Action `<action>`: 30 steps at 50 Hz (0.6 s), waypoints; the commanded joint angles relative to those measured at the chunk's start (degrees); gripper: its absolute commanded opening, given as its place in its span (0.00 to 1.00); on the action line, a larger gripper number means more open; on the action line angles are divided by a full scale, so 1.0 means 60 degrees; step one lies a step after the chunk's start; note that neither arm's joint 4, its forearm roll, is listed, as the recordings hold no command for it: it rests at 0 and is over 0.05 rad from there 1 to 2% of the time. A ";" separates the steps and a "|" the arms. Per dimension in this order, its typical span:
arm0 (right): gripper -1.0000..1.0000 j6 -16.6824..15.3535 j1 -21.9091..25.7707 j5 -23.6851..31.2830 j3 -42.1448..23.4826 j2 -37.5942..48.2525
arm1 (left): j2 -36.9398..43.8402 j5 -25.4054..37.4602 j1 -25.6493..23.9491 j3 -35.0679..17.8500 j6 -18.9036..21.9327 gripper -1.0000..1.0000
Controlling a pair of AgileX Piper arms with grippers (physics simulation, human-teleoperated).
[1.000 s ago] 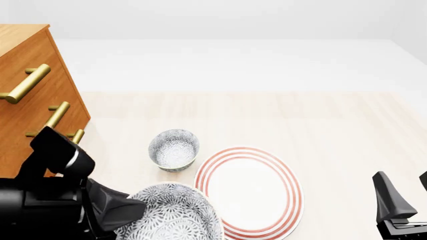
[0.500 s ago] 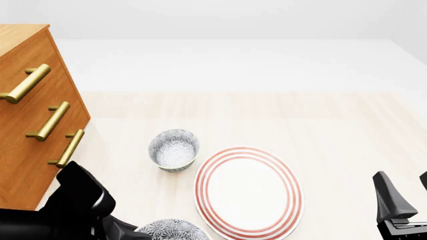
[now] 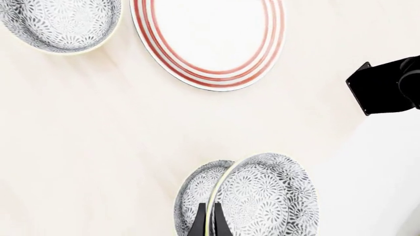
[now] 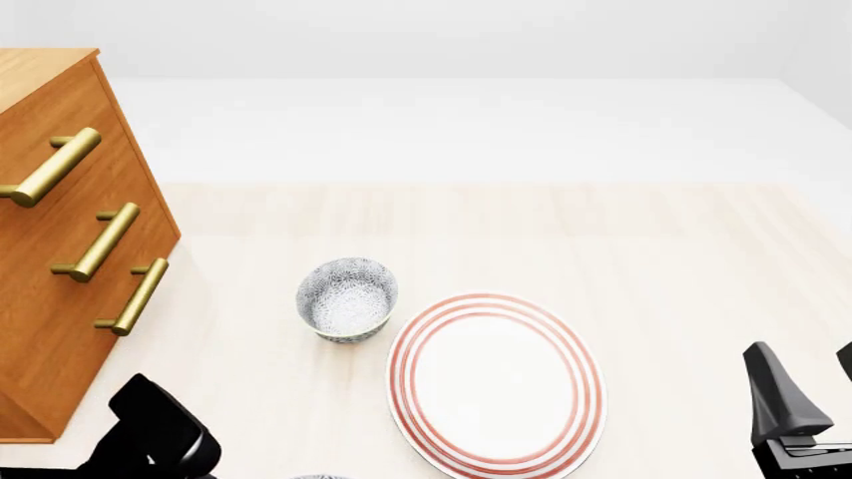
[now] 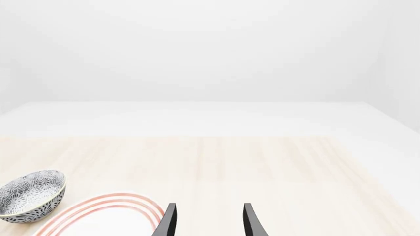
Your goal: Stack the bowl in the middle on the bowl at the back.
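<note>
The left tool (image 3: 206,221) pinches only the thin rim of the bowl in the middle (image 3: 262,196), carried tilted and well short of the bowl at the back (image 4: 346,296), so it may slip; the right tool (image 5: 206,221) idles released.

The right gripper (image 5: 208,221) shows as two dark fingers (image 5: 168,222) with a clear gap of bare wood between them, nothing held. Both rise from the near edge over the pale wooden table (image 5: 276,167). A speckled grey-and-white bowl at the back (image 5: 31,196) sits upright on the table, well apart from the fingers. Just beside it curves the red-ringed rim of a white plate (image 5: 108,210), which reaches one finger's edge. Past the table lies plain white ground and wall.
</note>
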 commanded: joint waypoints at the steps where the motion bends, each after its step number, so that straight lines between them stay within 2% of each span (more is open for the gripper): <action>1: 1.00 0.0012 -0.0003 0.0001 -0.0001 -0.0001 | -0.0413 -0.0060 0.0163 0.0628 -0.0238 0.00; 12: 1.00 0.0036 0.0001 -0.0010 0.0000 0.0018 | -0.0373 -0.0134 0.0271 0.0792 -0.0165 0.00; 13: 1.00 0.0037 0.0000 -0.0005 -0.0001 0.0013 | -0.0363 -0.0130 0.0281 0.0783 -0.0145 1.00; 30: 1.00 0.0044 0.0014 0.0029 -0.0017 -0.0007 | -0.0428 -0.0046 0.0427 0.0726 -0.0077 1.00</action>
